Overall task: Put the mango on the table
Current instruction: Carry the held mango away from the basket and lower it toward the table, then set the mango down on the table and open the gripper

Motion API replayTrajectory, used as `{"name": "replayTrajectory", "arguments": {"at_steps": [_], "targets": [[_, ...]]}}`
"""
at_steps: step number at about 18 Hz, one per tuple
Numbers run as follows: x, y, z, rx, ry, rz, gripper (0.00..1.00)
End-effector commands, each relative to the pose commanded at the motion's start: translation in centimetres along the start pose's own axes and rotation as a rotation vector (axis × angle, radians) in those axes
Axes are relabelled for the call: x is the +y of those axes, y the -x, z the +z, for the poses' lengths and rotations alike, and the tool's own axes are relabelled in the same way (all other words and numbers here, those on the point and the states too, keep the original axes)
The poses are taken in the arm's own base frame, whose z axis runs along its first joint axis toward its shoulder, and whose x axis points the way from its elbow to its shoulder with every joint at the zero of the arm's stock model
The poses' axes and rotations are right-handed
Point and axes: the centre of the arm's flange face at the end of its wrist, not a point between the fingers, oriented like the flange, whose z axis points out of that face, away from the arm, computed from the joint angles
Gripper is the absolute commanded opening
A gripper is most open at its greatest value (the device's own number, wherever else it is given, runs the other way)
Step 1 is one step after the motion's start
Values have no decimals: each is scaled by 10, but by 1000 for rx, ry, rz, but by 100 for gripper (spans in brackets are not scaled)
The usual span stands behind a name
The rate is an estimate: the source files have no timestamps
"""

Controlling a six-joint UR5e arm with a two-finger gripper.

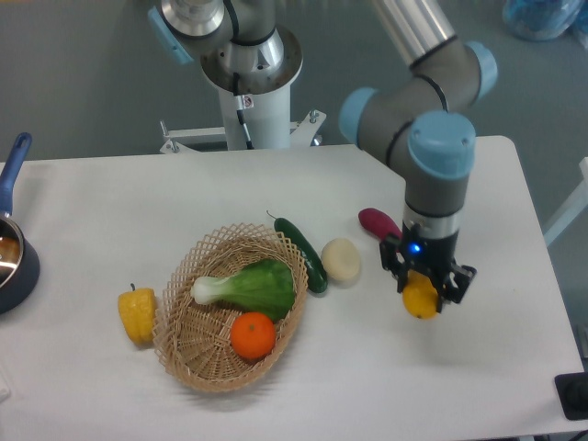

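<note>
The mango (421, 298) is a smooth yellow-orange fruit held between the fingers of my gripper (425, 287), which is shut on it. It hangs at the right side of the white table (386, 386), well above the surface; it does not touch. The arm comes down from the upper right, and the upper part of the mango is hidden by the gripper.
A wicker basket (188, 344) left of centre holds a bok choy (248, 285) and a round orange (253, 335). A yellow bell pepper (137, 314), a cucumber (301, 254), a pale potato (340, 260) and a purple sweet potato (378, 222) lie on the table. A blue pot (13, 266) stands at the left edge.
</note>
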Motion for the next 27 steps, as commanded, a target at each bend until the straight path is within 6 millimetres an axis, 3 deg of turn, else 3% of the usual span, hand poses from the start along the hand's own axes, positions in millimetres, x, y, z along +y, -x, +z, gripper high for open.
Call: {"name": "replayTrajectory", "arguments": {"at_steps": [8, 13, 17, 23, 25, 27], "targets": [[-41, 14, 51, -3, -22, -163, 12], [-58, 3, 78, 19, -17, -146, 12], [-58, -4, 89, 36, -7, -143, 12], [-62, -8, 91, 40, -7, -136, 12], [-62, -9, 91, 42, -6, -132, 24], [-62, -9, 92, 42, -6, -130, 25]]}}
